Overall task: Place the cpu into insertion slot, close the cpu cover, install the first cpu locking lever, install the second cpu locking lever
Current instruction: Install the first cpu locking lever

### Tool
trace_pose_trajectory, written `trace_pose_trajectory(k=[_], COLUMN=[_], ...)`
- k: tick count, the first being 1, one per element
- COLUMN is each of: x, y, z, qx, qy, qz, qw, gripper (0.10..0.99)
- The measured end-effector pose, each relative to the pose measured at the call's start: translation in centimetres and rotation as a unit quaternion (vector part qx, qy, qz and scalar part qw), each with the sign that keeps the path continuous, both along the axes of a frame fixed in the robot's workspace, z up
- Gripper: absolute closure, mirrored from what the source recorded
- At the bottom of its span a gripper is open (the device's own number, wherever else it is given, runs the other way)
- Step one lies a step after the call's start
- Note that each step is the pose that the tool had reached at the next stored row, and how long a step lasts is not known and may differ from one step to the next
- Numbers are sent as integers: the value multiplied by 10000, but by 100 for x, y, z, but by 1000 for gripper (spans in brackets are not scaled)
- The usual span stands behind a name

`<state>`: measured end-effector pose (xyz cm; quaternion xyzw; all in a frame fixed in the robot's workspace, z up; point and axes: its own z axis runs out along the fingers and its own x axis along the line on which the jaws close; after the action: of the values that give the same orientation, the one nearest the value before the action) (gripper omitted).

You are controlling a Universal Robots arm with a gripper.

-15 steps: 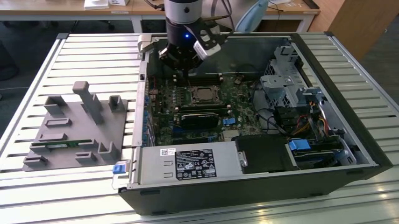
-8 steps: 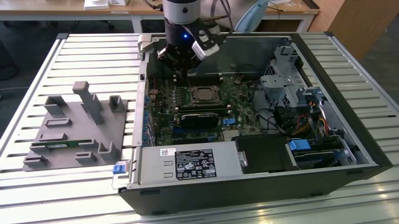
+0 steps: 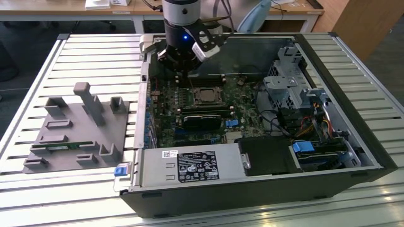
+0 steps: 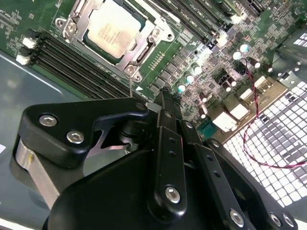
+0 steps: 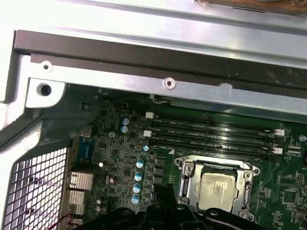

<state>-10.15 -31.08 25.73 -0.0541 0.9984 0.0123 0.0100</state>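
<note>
The cpu (image 3: 205, 97) (image 4: 112, 28) (image 5: 218, 191) lies flat in the insertion slot (image 5: 184, 165) on the green motherboard. Its silvery-tan top shows through the cut-out of the cpu cover (image 4: 139, 52) (image 5: 247, 191), which lies down over it. My gripper (image 3: 188, 78) (image 4: 160, 103) (image 5: 164, 203) hangs just above the board beside the socket, towards the case's back wall, with its black fingers (image 4: 165, 143) together. A thin metal locking lever (image 4: 130, 86) rises from a socket corner up to the fingertips. I cannot tell whether it is pinched between them.
Long black memory slots (image 5: 211, 134) run beside the socket, and the case's metal wall (image 5: 168, 62) stands close behind the gripper. A power supply (image 3: 189, 165) and a drive cage (image 3: 290, 90) fill the case's other sides. A grey parts fixture (image 3: 75, 127) sits at the exterior view's left.
</note>
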Motion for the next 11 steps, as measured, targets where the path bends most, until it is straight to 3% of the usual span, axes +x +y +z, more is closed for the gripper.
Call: trace_pose_trajectory(k=[11], x=[-6], y=[132], z=[-34], qx=[1], qy=[0], qz=[-42], qw=[10000], gripper=[980])
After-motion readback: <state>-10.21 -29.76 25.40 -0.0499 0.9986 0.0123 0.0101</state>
